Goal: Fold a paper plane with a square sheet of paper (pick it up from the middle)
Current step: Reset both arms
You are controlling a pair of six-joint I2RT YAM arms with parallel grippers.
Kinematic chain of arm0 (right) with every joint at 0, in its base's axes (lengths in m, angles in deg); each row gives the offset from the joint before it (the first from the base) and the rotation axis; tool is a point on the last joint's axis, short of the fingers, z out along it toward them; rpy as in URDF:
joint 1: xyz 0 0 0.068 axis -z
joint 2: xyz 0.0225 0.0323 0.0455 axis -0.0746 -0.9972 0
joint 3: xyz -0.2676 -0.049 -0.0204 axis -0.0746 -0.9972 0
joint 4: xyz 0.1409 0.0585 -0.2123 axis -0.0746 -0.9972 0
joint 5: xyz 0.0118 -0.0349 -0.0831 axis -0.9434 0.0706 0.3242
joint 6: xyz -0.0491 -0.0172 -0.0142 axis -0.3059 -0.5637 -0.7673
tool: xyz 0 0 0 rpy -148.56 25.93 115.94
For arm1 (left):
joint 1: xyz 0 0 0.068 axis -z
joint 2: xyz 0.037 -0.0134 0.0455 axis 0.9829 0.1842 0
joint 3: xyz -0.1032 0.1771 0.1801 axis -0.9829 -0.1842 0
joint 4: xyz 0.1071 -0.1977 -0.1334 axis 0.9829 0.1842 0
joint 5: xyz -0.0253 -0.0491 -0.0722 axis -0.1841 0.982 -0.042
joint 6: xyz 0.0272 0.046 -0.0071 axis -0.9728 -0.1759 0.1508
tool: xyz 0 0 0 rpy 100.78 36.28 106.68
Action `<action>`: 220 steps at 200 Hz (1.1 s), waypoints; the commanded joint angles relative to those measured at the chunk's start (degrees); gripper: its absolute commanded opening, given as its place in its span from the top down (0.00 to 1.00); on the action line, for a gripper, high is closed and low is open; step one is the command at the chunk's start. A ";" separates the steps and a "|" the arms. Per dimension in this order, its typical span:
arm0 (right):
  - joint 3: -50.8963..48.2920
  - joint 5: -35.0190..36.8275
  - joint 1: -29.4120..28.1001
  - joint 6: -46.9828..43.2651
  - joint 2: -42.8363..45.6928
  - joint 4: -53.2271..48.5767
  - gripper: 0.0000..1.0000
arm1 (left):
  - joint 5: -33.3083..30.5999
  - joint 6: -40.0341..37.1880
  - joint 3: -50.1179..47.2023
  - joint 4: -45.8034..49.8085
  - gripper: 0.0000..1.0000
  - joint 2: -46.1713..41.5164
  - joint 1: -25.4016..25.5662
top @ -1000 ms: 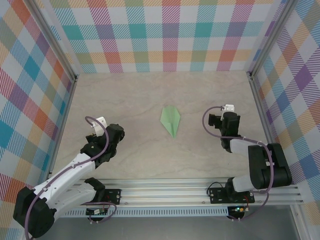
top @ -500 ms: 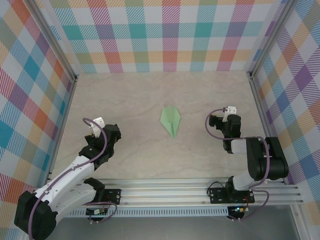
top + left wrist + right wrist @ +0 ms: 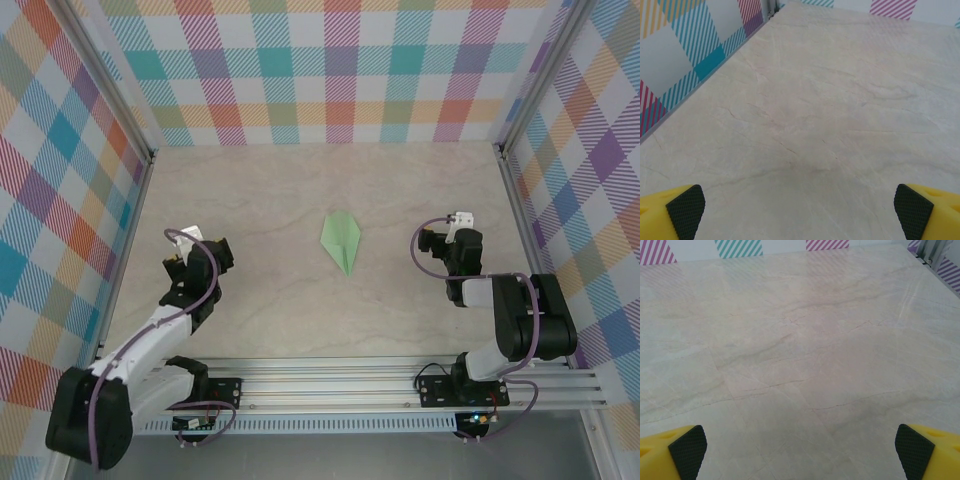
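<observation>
Centrally on the worktop (image 3: 270, 190) lies the plane (image 3: 341, 240), a pale green dart lying flat with its narrow point toward my bases and its wide end toward the far wall. My left claw (image 3: 197, 256) and right claw (image 3: 452, 236) flank it, each well apart from it and touching nothing. Both stand spread wide. In each wrist view the black pads (image 3: 686, 210) sit at the lower corners with bare stone between them.

The folding looks finished, judging by the dart's shape and centre crease.

Handling, as I judge it: the plane is very light, thin and soft. It will crush or lose its creases under a hard pinch, and it will likely skate on the smooth stone if nudged from one side. The safest hold should be the centre crease near mid-length, where the layers stack thickest. I would close gently across the fold rather than on a single wing.
</observation>
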 commanded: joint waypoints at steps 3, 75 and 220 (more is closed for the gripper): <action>0.30 -0.83 -0.21 0.19 -0.36 1.66 0.00 | 5.69 -5.92 -1.00 -12.47 0.00 7.88 -2.80; 0.31 -1.07 -0.14 0.16 -0.38 1.57 0.00 | 17.54 -12.83 0.28 -31.22 0.01 22.29 -6.57; 0.39 -1.14 -0.16 0.15 -0.36 1.49 0.00 | 20.83 -12.80 -2.08 -43.13 0.00 30.46 -8.40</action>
